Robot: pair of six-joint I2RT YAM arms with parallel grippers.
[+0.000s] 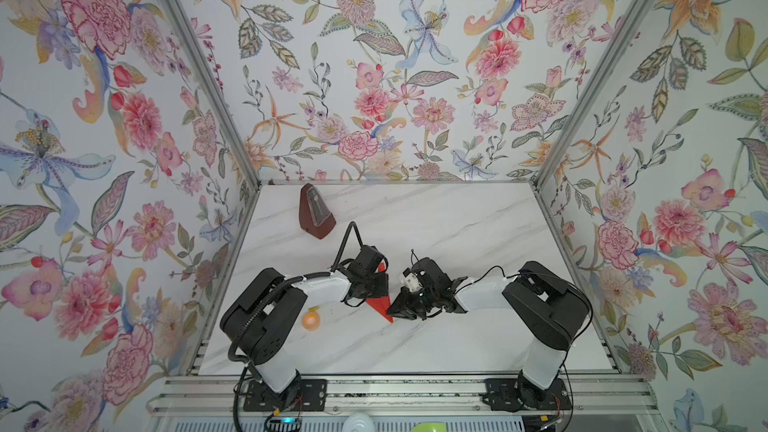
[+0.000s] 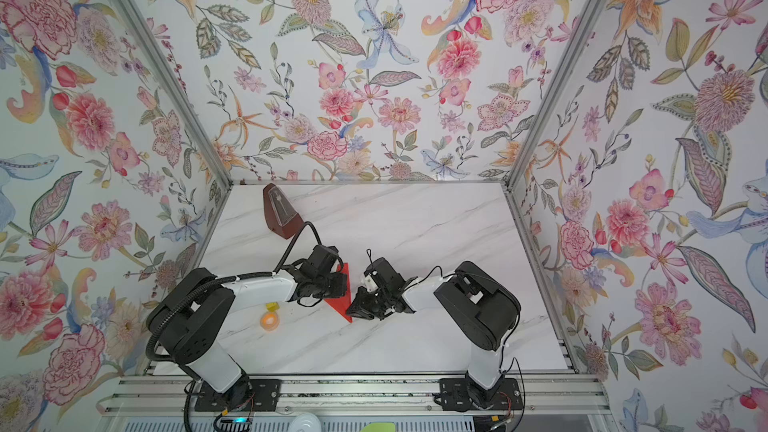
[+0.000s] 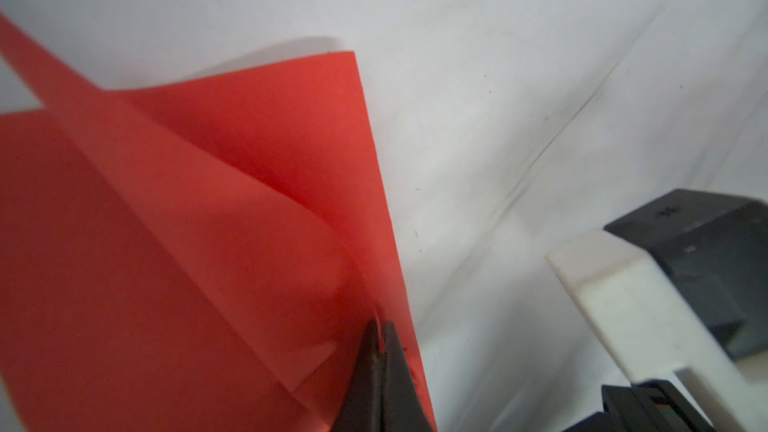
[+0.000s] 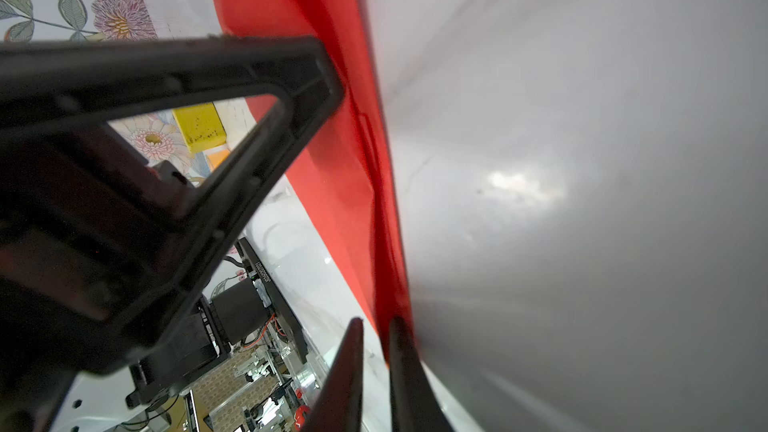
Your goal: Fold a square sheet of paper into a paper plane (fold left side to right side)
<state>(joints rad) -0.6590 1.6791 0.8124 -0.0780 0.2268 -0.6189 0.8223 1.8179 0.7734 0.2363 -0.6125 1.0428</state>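
left gripper pinched shut on folded red paper edge; right gripper narrow gap, tips at paper edge on table

Plainly a robotics lab cell, dressed up to pass for a home. Boxed in on three sides by floral wallpaper panels set between bare aluminium posts. Floored with a marble-look bench. Fitted with a left arm and a right arm, black and white, each on a black base plate fixed to a slotted aluminium rail along the near edge. Backed, beyond the bench edge in the right wrist view, by a clutter of exposed equipment and wiring.
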